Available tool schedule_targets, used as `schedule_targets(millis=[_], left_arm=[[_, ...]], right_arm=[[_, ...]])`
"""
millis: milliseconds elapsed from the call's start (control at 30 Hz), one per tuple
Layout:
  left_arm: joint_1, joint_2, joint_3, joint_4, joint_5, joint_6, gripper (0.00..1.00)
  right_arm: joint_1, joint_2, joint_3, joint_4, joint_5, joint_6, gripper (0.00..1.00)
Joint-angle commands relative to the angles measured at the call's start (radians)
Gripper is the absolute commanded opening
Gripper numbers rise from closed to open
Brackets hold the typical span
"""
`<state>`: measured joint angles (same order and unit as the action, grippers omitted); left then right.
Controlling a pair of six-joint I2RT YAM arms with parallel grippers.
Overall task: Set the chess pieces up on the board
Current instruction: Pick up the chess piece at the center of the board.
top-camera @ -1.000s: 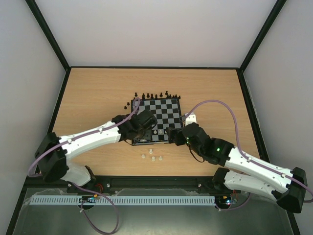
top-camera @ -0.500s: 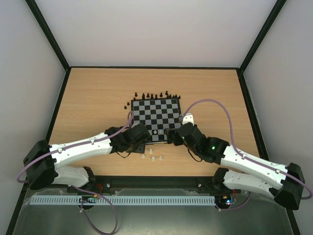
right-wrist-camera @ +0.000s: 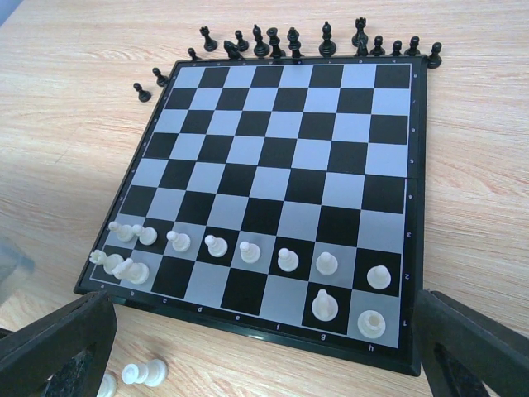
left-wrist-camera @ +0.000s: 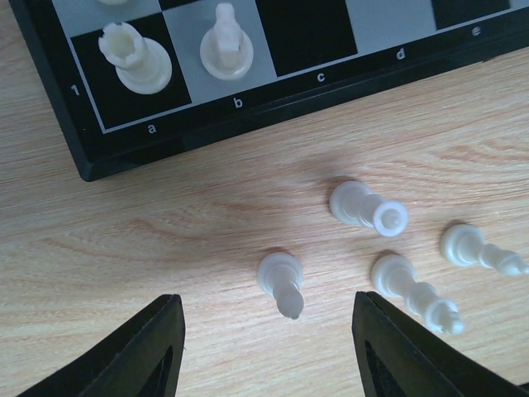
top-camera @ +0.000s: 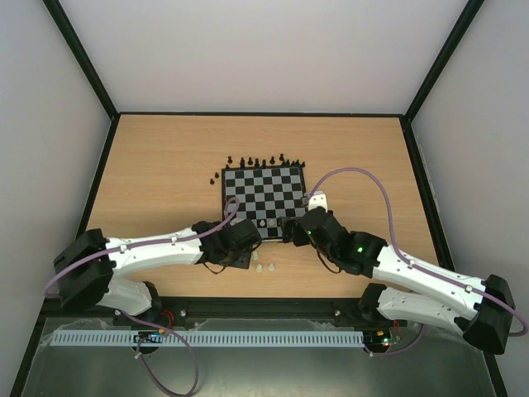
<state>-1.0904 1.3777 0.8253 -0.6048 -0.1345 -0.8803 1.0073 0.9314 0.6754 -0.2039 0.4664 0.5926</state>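
Left tool (left-wrist-camera: 269, 351) hangs low with jaws parted and nothing between them, over the strip of tabletop (left-wrist-camera: 149, 240) just in front of the near left corner of the board (left-wrist-camera: 83, 161). Four loose cream pieces (left-wrist-camera: 368, 208) lie scattered on the wood there. The nearest piece (left-wrist-camera: 279, 283) sits directly ahead of the tool's gap, and the other three lie to its right, close together but apart. A cream rook (left-wrist-camera: 136, 59) stands on the corner square, with another cream piece (left-wrist-camera: 225, 43) on the next square. Right tool (right-wrist-camera: 264, 356) hovers at the board's near edge, spread wide and gripping nothing. A row of cream pawns (right-wrist-camera: 248, 250) runs along the second rank, and two more cream figures (right-wrist-camera: 324, 306) stand on the back rank at right. Black pieces (right-wrist-camera: 293, 41) line the tabletop just beyond the far edge, with two black pawns (right-wrist-camera: 149, 87) off the far left corner. Both arms crowd the near strip. Broad wood spreads left, right and beyond, up to the dark frame (top-camera: 97, 169) of the enclosure.
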Motion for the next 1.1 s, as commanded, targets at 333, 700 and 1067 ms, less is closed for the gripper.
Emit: schedule_targets(millis=[333,700,1067], left_arm=[[-0.010,0.070,0.015,0.018,0.022,0.004,0.47],[-0.021,0.103,0.013,0.028,0.024,0.003,0.36],[-0.025,0.126,0.013,0.028,0.017,0.000,0.23]], right_arm=[[-0.002,-0.003,-0.004,0.000,0.015,0.015,0.99],[-0.003,-0.005,-0.004,0.000,0.012,0.014,0.99],[-0.002,-0.008,-0.004,-0.002,0.009,0.014,0.98]])
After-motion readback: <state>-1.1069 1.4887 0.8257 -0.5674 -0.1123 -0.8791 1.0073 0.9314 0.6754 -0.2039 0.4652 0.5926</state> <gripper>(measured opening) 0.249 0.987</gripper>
